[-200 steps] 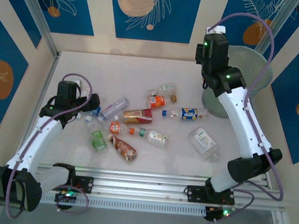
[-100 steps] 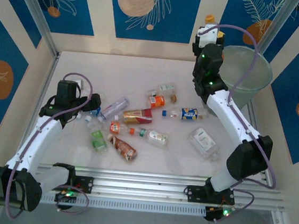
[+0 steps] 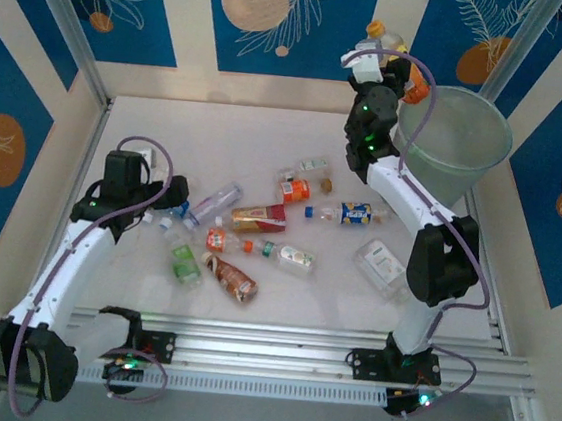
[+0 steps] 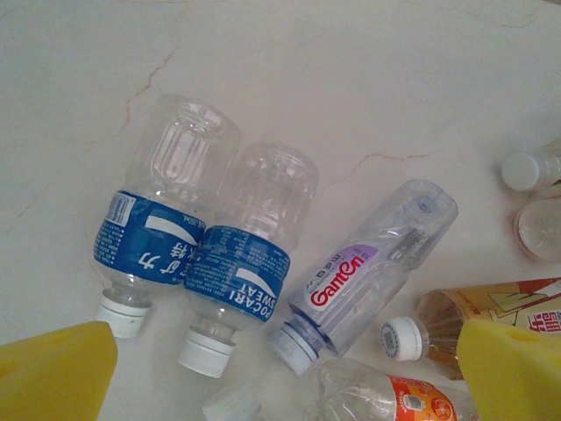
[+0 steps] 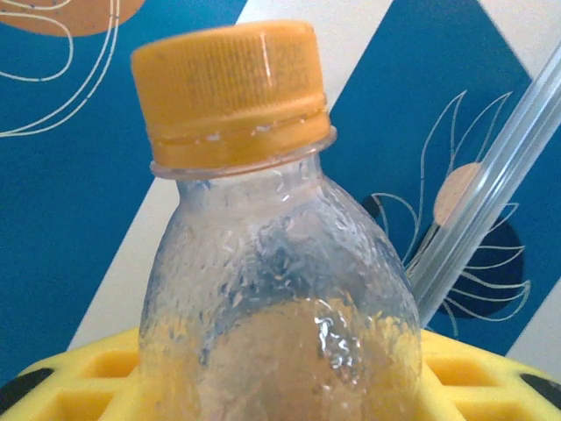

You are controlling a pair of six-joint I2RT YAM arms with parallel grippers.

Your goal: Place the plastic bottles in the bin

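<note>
My right gripper is raised at the back, just left of the bin, and is shut on a clear plastic bottle with an orange cap. Yellow pads press on the bottle's sides, and its cap points up toward the wall. The left gripper hangs open just above lying bottles: two blue-labelled ones and a clear one with a purple and white label. More plastic bottles are scattered across the middle of the table.
The bin stands at the table's back right corner, tall and translucent. A flat clear bottle lies alone near the right arm's elbow. Blue patterned walls close the table at the back and sides. An aluminium rail runs along the near edge.
The right arm has swung a little toward the back wall and slightly to the left with the orange-capped bottle, staying beside the bin's left edge. The left arm has stayed put.
</note>
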